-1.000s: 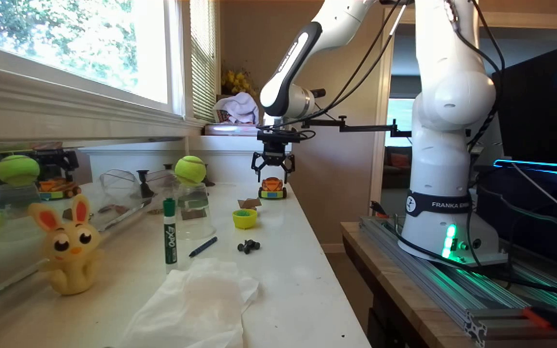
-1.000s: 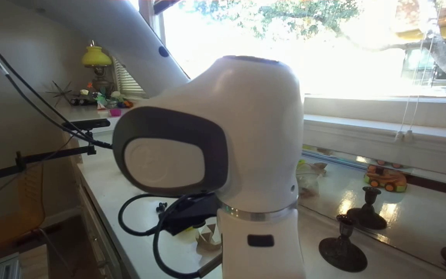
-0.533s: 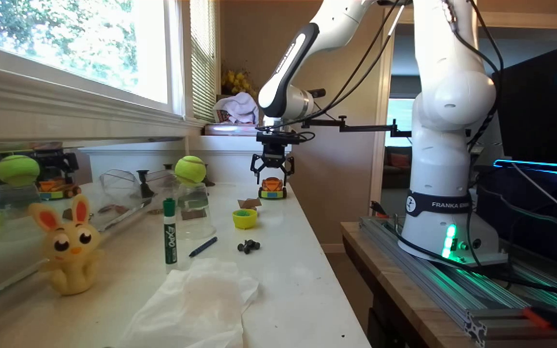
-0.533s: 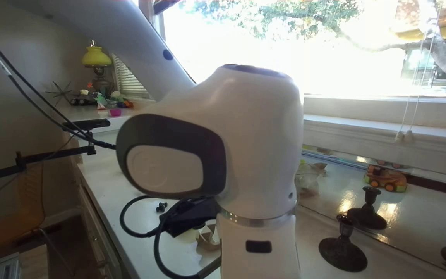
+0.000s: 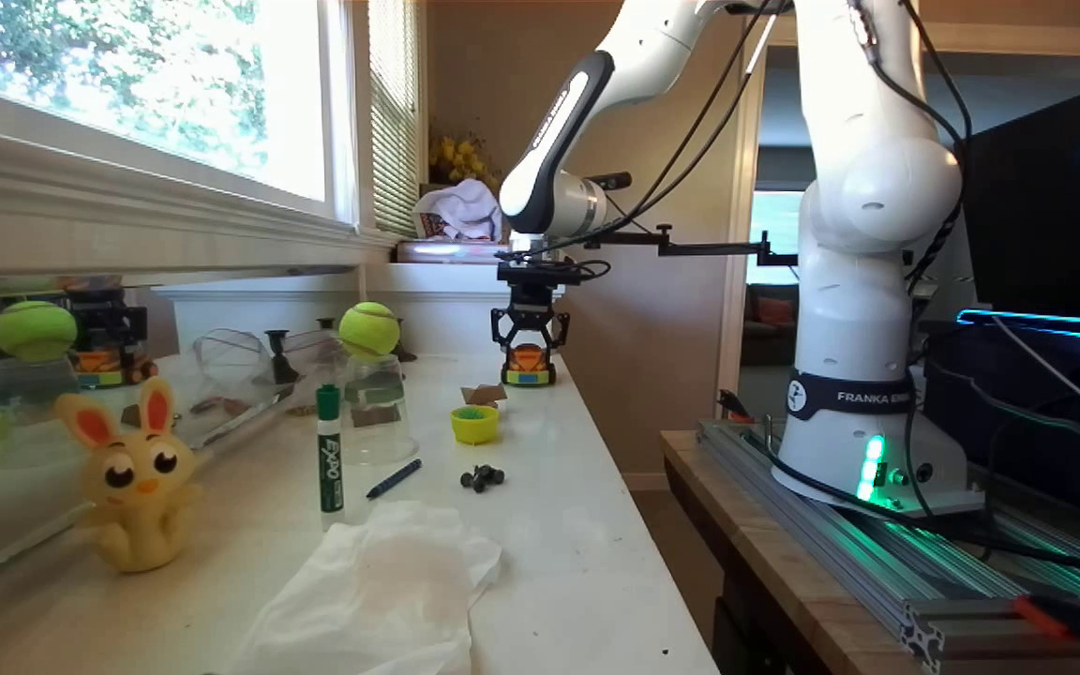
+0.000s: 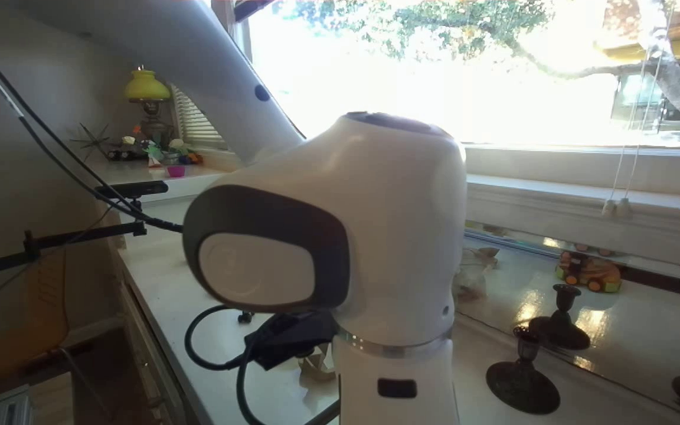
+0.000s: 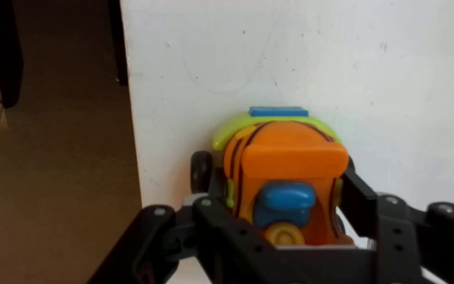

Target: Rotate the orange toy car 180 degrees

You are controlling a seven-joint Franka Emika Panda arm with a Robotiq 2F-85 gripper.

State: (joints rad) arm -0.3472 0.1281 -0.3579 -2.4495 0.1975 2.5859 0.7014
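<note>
My gripper (image 7: 285,184) is closing on the orange toy car (image 7: 294,161) between its jaws. The grasping step isn't complete yet; once it is, I should lift slightly and rotate half a turn.

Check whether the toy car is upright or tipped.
Upright: in an exterior view, the orange toy car stands with its wheels on the counter.

Wrist view: we look down from just above the gripper (image 7: 284,183). In an exterior view we face it, distant, along the counter (image 5: 577,562); in an exterior view, the window (image 6: 523,106) past the near arm (image 6: 405,236). Both exterior views share the counter.
</note>
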